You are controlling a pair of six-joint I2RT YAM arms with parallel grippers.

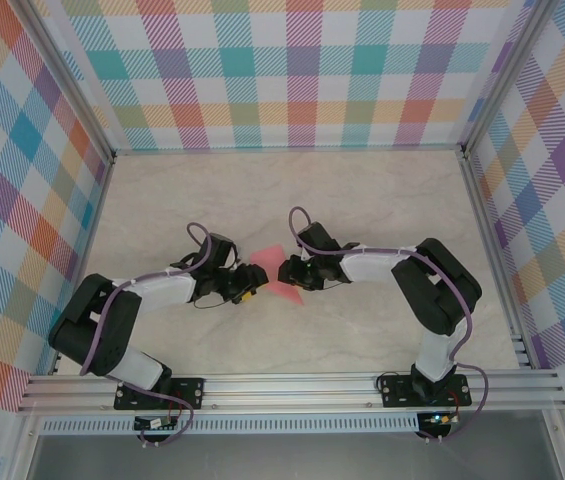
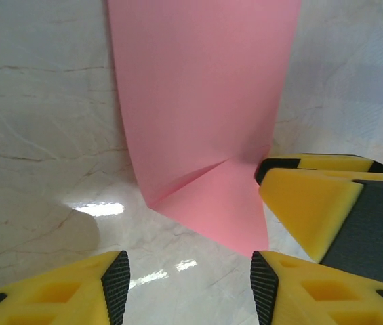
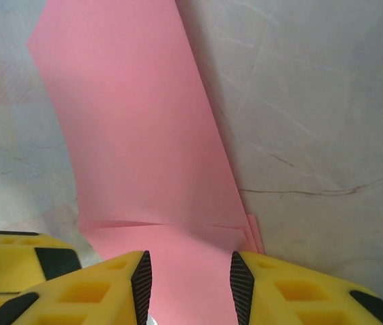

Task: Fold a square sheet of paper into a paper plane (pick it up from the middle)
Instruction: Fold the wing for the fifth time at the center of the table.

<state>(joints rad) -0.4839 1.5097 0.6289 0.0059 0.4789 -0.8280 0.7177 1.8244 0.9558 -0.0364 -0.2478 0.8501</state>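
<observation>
We see the square sheet of paper (image 3: 144, 135) over the pale marbled table (image 3: 313, 101). It is folded, with a crease running across it low in the view and doubled edges at its right side. The right gripper (image 3: 191, 288) has its jaws apart, and the pink paper passes between the two yellow fingers (image 3: 299, 294) — whether the black pads (image 3: 143, 281) touch it, we cannot tell. One more yellow part (image 3: 8, 250) sits at the lower left.
</observation>
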